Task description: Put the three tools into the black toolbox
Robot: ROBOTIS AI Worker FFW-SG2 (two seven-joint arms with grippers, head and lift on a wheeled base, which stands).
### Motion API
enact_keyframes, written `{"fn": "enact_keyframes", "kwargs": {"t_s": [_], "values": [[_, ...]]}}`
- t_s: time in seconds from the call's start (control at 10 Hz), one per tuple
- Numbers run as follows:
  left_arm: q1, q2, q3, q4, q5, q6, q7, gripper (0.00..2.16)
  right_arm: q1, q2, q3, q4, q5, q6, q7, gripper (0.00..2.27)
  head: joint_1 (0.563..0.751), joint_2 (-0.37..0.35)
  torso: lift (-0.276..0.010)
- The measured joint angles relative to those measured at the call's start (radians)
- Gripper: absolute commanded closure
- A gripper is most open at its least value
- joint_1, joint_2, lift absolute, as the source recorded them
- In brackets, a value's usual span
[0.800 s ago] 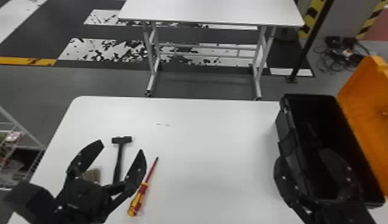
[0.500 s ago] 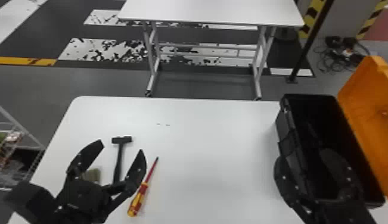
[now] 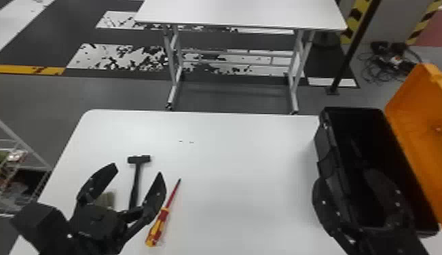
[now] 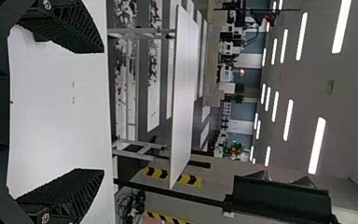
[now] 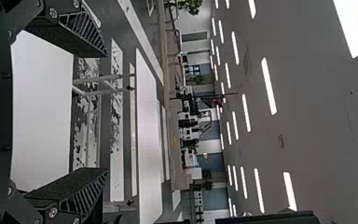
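Nothing had plainly shifted since the earlier frames: both hands and every tool lay as they had.

The black hammer [image 3: 135,183] rested on the white worktop [image 3: 237,162], on the robot's left, its head at the far end and its handle running back toward the robot, the long axis nearly straight away. Just to its right lay the screwdriver with the red shaft and yellow-and-red handle [image 3: 157,229], its tip pointing away and a little right, the handle end near the robot. A tan, brush-like tool [image 3: 107,200] was partly hidden behind the black left hand [image 3: 136,169], so its direction could not be told.

That hand was open and empty, its two fingers spread above the tools. The black right hand [image 3: 345,176], also open and empty, was at the near part of the black toolbox [image 3: 327,162], whose orange lid [image 3: 423,135] stood open on the right.

All three tools were still to be packed, so the step in hand looked to be the first pick. It probably called for the left hand to tip down, line its fingers up across one handle and close, without knocking the neighbouring tool.
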Motion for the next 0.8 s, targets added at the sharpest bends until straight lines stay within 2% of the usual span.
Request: {"fn": "enact_keyframes", "kwargs": {"t_s": [0.2, 0.6, 0.8], "values": [[-0.012, 0.0, 0.04, -0.059, 0.029, 0.217, 0.01, 0.08, -0.002, -0.001, 0.0, 0.006, -0.003, -0.001, 0.001, 0.14, 0.695, 0.049, -0.051], [-0.05, -0.009, 0.191, -0.18, 0.12, 0.703, 0.038, 0.07, -0.015, -0.003, 0.0, 0.03, -0.019, -0.028, 0.004, 0.14, 0.695, 0.139, -0.051], [-0.089, -0.012, 0.244, -0.228, 0.166, 1.003, 0.122, 0.08, -0.019, -0.006, 0.001, 0.041, -0.021, -0.04, 0.005, 0.14, 0.695, 0.197, -0.051]]}}
